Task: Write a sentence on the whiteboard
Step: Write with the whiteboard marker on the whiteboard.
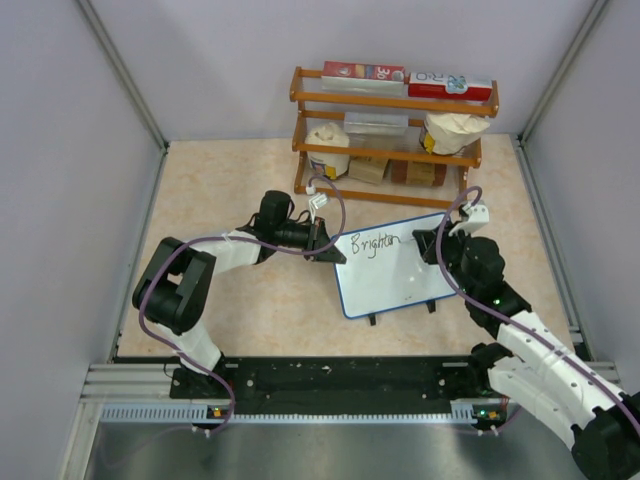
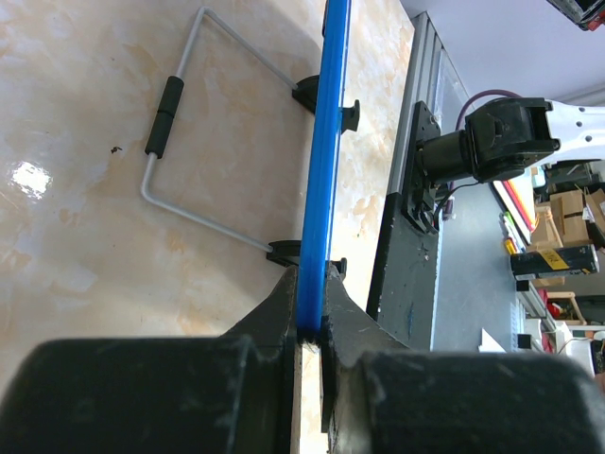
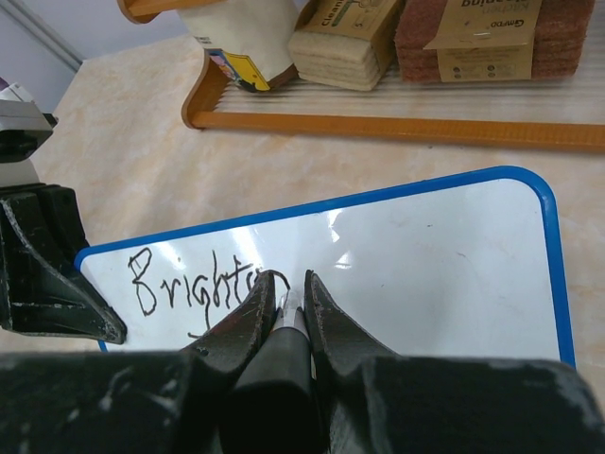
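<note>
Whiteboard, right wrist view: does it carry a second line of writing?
No: the sentence on the whiteboard is one partial word; the rest that shows is bare.

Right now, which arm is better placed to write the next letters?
Right. The right pincer holds the marker, tip at the end of the lettering on the whiteboard. The left pincer is clamped on its edge, steadying it.
</note>
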